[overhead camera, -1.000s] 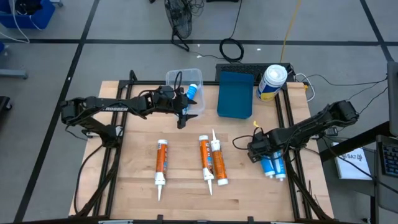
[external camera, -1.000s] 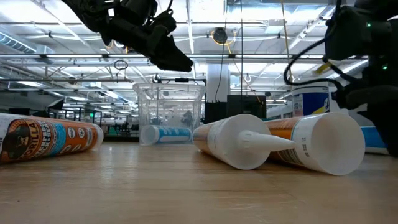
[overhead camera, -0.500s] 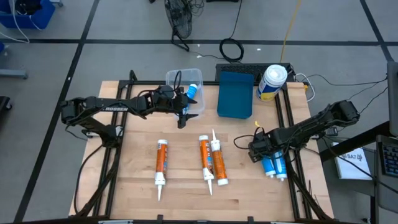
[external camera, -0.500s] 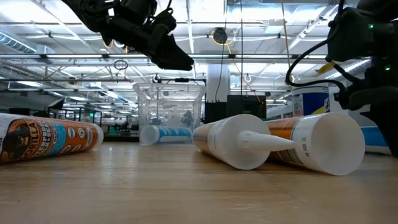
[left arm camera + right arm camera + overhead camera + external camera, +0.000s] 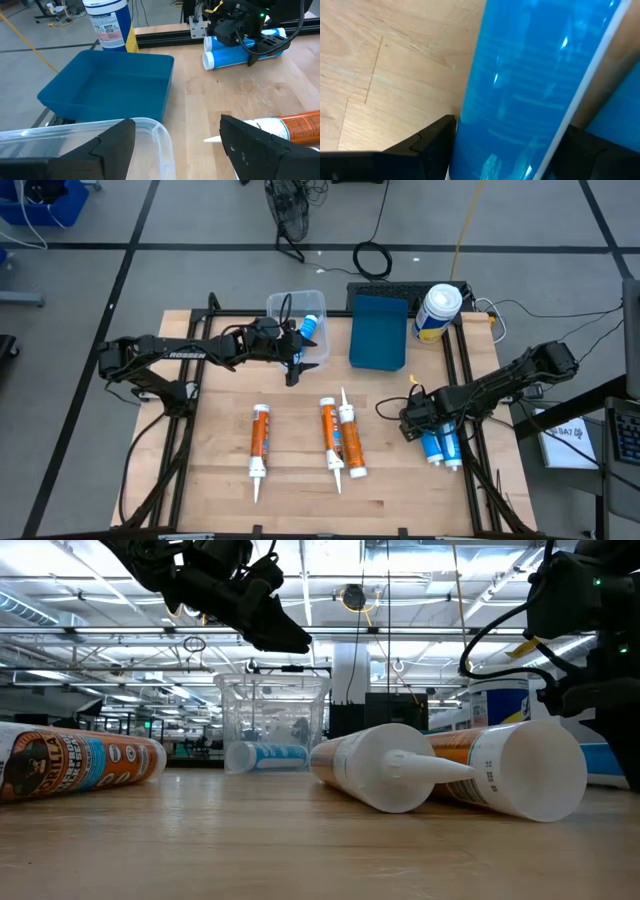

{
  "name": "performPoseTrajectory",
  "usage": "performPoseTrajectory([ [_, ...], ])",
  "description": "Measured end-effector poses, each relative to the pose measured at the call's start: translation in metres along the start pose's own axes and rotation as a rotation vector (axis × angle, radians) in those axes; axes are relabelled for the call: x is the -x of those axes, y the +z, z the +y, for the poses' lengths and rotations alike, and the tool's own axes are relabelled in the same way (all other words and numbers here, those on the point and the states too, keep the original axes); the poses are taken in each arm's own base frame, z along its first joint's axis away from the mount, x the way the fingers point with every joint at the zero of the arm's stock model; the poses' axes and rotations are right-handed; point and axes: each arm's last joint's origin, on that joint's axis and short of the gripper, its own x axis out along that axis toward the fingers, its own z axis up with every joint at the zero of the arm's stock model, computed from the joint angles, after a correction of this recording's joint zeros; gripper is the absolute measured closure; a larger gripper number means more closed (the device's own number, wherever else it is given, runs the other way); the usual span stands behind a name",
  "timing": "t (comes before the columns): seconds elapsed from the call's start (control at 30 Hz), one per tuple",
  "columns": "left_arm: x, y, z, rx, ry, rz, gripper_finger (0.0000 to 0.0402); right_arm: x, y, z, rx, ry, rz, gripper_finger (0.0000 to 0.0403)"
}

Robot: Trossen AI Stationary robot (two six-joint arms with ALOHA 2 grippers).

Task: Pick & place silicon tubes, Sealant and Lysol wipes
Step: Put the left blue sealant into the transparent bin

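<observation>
wooden table point(image 5: 300, 490) | blue bin point(image 5: 378, 332) at far edge | clear plastic container point(image 5: 290, 308) left of it

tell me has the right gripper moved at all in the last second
No. In the high view the right gripper sits in the same spot beside the blue tubes, level with the table's right rail, part open around one tube.

This is a large industrial lab or workshop hall. The low view looks past the wooden bench point(image 5: 300, 840) into a long open room with rows of ceiling strip lights point(image 5: 420, 585), exposed beams and hanging cables. From above, the floor point(image 5: 200, 210) is grey concrete marked with dark tape lines, with loose coiled cable point(image 5: 372, 260) lying on it and a blue crate point(image 5: 45, 200) at the far left. A black metal frame point(image 5: 190, 430) edges the bench.
</observation>
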Motion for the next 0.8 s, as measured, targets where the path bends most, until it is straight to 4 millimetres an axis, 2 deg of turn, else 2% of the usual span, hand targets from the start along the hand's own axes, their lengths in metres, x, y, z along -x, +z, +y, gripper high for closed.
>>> performPoseTrajectory([
  [0.6, 0.0001, 0.0001, 0.0000, -0.002, 0.001, 0.000, 0.0107, -0.0002, 0.0000, -0.0001, 0.011, 0.000, 0.001, 0.0143],
  [0.8, 0.0001, 0.0001, 0.0002, -0.002, 0.007, 0.001, 0.0107, -0.0003, 0.0001, -0.0001, 0.010, 0.000, 0.001, 0.0191],
])
